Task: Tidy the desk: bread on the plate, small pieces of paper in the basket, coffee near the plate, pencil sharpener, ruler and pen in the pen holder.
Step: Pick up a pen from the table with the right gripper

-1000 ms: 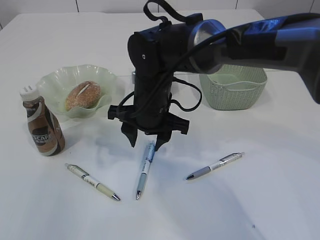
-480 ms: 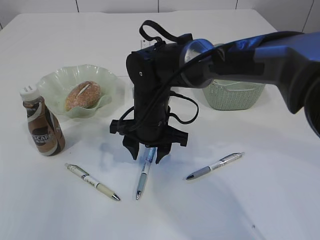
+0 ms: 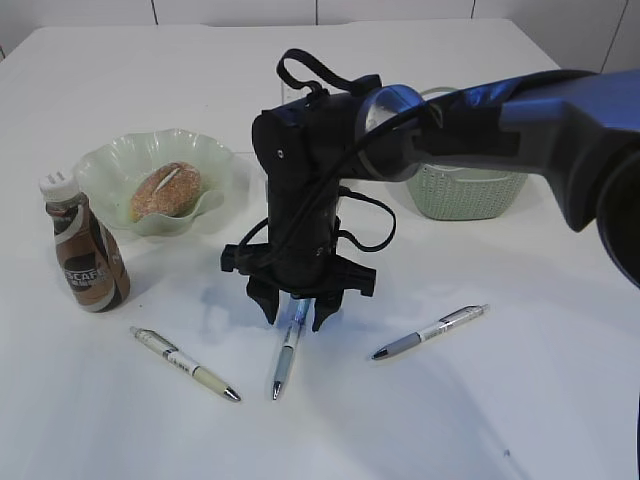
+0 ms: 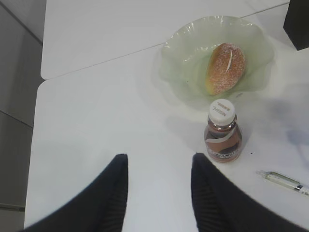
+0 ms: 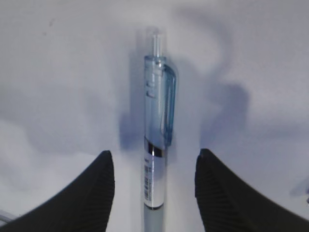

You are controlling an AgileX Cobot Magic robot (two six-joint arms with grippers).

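The right end effector point(image 3: 296, 312) stands wide open astride the middle pen point(image 5: 155, 159) on the bench point(image 3: 520, 380), ready to grasp it, while the left end effector point(image 4: 159, 193), also open, holds nothing.

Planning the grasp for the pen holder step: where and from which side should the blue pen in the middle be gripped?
Probably the barrel just below the clip, from straight above. The blue pen lies flat on the table, and the right gripper hangs over it open, one finger on each side, so closing across the narrow barrel should catch it.
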